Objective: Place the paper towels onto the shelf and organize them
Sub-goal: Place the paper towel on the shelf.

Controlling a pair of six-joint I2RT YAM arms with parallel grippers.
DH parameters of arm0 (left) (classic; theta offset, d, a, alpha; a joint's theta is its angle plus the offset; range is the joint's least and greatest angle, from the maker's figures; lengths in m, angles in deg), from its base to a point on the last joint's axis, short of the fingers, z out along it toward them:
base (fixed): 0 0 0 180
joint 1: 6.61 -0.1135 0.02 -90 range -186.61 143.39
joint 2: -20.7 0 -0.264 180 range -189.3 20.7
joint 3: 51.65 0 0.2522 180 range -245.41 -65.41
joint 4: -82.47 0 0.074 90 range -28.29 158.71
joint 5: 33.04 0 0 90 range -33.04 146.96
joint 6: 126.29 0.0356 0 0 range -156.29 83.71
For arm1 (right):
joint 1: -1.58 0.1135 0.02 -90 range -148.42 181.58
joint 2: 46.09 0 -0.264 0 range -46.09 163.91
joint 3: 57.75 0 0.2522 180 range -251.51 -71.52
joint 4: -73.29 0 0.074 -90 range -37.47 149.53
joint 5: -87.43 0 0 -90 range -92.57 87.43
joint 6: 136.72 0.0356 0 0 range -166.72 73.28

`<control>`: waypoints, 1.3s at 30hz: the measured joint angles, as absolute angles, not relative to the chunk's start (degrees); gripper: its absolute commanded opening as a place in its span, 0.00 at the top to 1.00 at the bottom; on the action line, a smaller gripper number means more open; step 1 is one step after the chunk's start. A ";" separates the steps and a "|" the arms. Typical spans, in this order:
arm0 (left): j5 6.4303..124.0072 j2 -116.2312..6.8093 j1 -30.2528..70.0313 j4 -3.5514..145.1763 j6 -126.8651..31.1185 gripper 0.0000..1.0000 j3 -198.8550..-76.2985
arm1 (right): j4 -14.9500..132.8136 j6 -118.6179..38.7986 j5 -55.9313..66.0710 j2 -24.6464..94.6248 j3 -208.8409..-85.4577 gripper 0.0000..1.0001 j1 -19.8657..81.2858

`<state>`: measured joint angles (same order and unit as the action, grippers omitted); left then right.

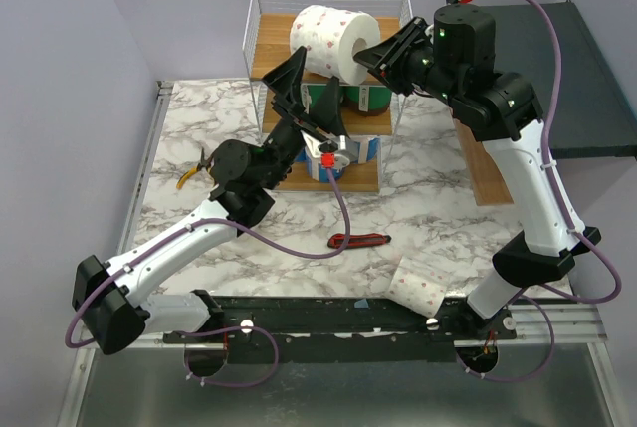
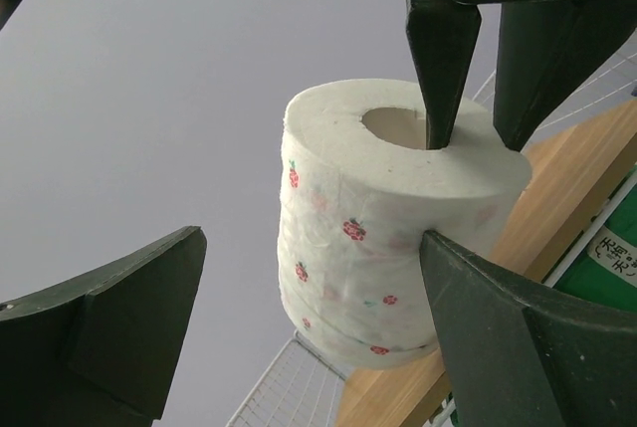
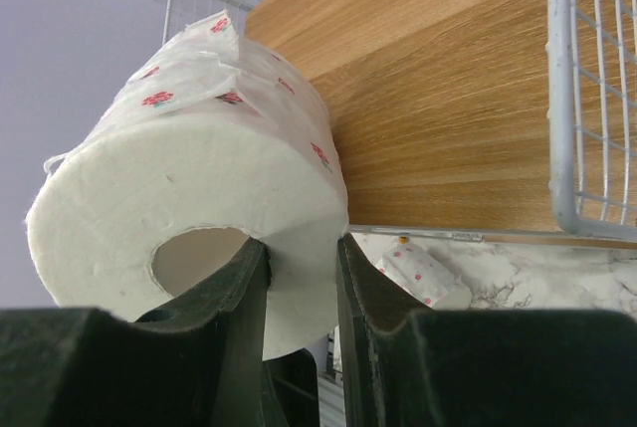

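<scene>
White dotted roll hangs over the top wooden tier of the shelf, its wall pinched by the right claw, one finger inside the core. Left claw gapes wide beside it, holding nothing.

My left gripper is spread wide, its two dark fingers sitting low at either side of my view. Beyond them is a white paper towel roll with small red-pink dots, its hollow core showing on top. The right gripper reaches down from above and pinches the roll's wall, one finger in the core and the other outside. My right-hand fingertip overlaps the roll's side, but I cannot tell if it touches. Behind, the shelf shows a light wooden tier and white wire. A green wrapper sits at the right edge.
</scene>
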<state>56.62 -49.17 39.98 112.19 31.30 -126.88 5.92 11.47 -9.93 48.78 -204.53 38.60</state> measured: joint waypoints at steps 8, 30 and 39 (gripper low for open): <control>58.13 -47.33 41.46 108.30 31.01 0.01 -124.83 | 5.97 11.49 -9.34 48.78 -204.18 0.99 39.04; 55.09 -53.04 41.53 110.16 30.36 0.01 -128.80 | 9.59 12.28 -7.52 48.58 -201.05 0.81 39.01; 52.47 -54.94 41.64 111.91 29.88 0.07 -129.90 | 12.37 12.15 -7.61 47.69 -198.82 0.61 38.69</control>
<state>52.47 -54.94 41.64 111.91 29.88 -129.90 12.37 12.15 -7.61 47.69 -198.82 38.69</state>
